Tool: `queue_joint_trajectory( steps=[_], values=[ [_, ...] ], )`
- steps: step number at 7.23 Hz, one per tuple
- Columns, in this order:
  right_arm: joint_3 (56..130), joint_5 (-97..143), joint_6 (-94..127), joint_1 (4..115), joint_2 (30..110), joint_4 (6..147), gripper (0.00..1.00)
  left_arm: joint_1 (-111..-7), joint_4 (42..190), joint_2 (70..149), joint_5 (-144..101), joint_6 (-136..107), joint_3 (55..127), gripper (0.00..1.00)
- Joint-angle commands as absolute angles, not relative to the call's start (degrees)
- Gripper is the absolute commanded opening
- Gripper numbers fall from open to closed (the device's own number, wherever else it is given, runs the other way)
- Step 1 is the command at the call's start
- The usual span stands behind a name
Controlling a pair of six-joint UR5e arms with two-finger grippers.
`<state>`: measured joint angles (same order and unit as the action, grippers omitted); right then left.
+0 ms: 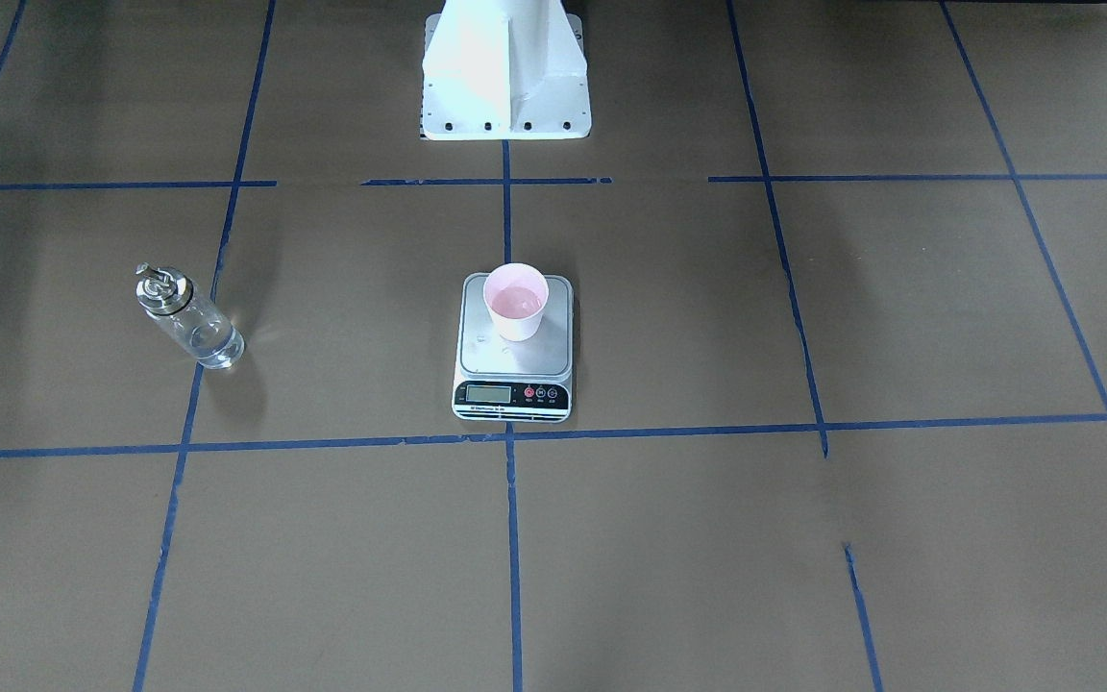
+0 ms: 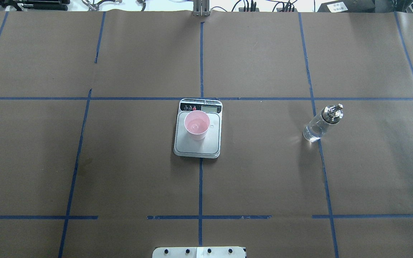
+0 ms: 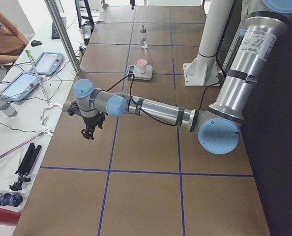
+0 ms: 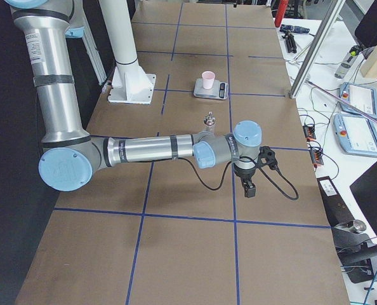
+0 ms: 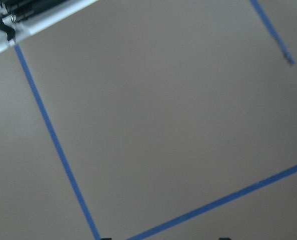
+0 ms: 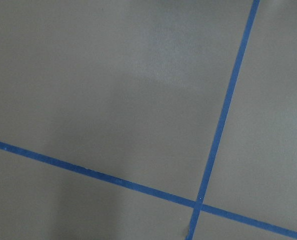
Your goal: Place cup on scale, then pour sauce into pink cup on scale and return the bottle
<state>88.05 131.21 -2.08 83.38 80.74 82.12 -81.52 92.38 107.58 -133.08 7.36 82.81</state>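
Front-facing view: cup point(image 1: 515, 302) upright on the scale point(image 1: 512, 363), in the middle of the platform, its pink inside showing. Bottle point(image 1: 190, 319) upright on the brown paper table point(image 1: 707, 538), well apart from the scale on the robot's right, standing on a line of blue tape point(image 1: 512, 538); clear sauce point(image 1: 210, 343) shows in its lower part. No gripper in frame. Overhead view: same layout, the scale display facing away from the robot, the bottle's spout pointing up. Left side view: left gripper point(image 3: 88, 132) hangs over bare table, far from the scale, fingers pointing down; cannot tell how far they are parted, nothing seen in them. Right side view: right gripper point(image 4: 248, 186) points down at bare table, nearer the camera than the bottle; finger gap cannot be told, nothing seen held. Wrist views: only brown paper and blue tape lines, plus the edge of the white side table with black gear in the left one.
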Motion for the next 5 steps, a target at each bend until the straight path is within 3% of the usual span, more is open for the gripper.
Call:
queue_joint_trajectory(
  steps=[1, 2, 4, 5],
  values=[
    [88.41, 139.26, -12.63, 88.22, 79.36, 94.27, 1.0, -82.09, 92.1, 101.89, -140.32, 6.86, 82.01, 1.0],
    [89.2, 139.74, -13.0, 89.63, 77.97, 97.35, 1.0, -83.22, 91.67, 101.08, -140.45, 2.59, 85.66, 1.0],
    [89.3, 138.52, -13.8, 88.69, 77.78, 97.47, 1.0, -86.82, 91.41, 88.37, -140.62, -1.84, 102.5, 1.0],
    [89.82, 137.65, -14.23, 88.77, 77.78, 97.47, 1.0, -87.88, 90.71, 87.37, -139.93, -1.85, 104.74, 1.0]
  ],
)
